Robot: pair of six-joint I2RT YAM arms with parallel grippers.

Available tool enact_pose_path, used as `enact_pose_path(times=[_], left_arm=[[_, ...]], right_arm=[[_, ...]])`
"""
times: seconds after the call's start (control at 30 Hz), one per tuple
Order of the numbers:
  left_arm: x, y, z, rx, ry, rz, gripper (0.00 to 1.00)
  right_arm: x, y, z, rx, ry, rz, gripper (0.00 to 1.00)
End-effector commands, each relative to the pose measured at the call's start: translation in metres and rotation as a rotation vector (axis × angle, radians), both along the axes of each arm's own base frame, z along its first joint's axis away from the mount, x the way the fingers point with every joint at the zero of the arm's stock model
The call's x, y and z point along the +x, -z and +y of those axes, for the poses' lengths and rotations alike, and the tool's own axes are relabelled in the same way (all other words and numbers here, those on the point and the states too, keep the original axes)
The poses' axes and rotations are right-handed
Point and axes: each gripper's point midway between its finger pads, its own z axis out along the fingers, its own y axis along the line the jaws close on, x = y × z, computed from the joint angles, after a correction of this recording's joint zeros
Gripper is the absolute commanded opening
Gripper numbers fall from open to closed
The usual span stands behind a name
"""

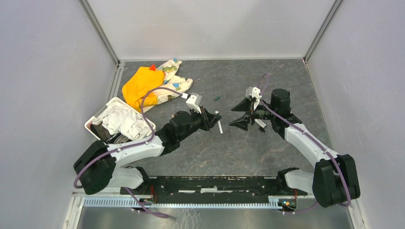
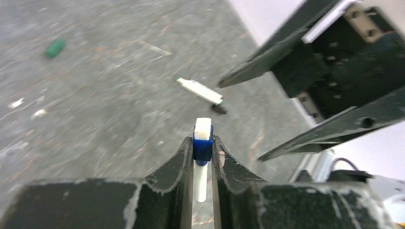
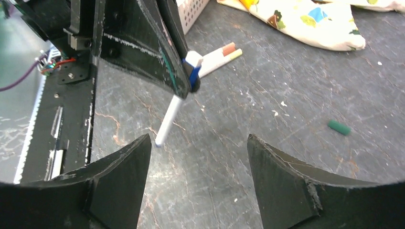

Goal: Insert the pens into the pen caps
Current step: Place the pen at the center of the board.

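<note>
Black fingers (image 2: 179, 162) of the left gripper (image 2: 202, 143) fill the bottom of its wrist view, closed to a narrow slit on a short blue plastic pen cap (image 2: 202, 149). A slim white-barrelled pen (image 2: 201, 183) runs through that cap: a white end shows above it, and the barrel hangs below, tilted toward the scuffed grey table (image 2: 95, 119). Opposite, the right gripper (image 3: 197, 140) has its jaws spread wide with nothing between them, and one finger is just beside the barrel's lower end.

Judging by this, the pen sits in the cap but may not be fully home. To finish well, the left gripper should clamp the cap alone, so the barrel can slide. The right should close low on the barrel, square to it, and push along the pen's own line. A push across it would likely lever the thin barrel out. The next candidates lie apart on the table: a small dark green cap (image 3: 339, 127) and a white pen with a black tip (image 2: 200, 91).
</note>
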Motion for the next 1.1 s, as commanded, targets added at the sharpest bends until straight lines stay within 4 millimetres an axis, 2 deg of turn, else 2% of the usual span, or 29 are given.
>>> enact_pose_path(times=[0.0,0.13,0.2,0.33,0.5,0.8,1.07], left_arm=[[0.013,0.053,0.06,0.26,-0.253,0.122,0.02],[0.014,0.084,0.105,0.405,-0.446,0.244,0.02],[0.015,0.092,0.114,0.443,-0.485,0.277,0.02],[0.024,0.102,0.123,0.476,-0.528,0.319,0.02],[0.044,0.111,0.138,0.521,-0.611,0.365,0.02],[0.078,0.122,0.153,0.6,-0.707,0.444,0.02],[0.093,0.141,0.17,0.608,-0.748,0.529,0.18]], right_arm=[[0.01,0.001,-0.012,-0.053,0.039,-0.06,0.79],[0.015,0.003,-0.017,-0.057,0.061,-0.046,0.79],[0.017,0.005,-0.018,-0.059,0.068,-0.039,0.79],[0.019,0.005,-0.021,-0.058,0.077,-0.033,0.79],[0.02,0.004,-0.024,-0.054,0.086,-0.031,0.8],[0.02,0.003,-0.025,-0.05,0.087,-0.031,0.8],[0.02,0.002,-0.025,-0.049,0.085,-0.031,0.8]])
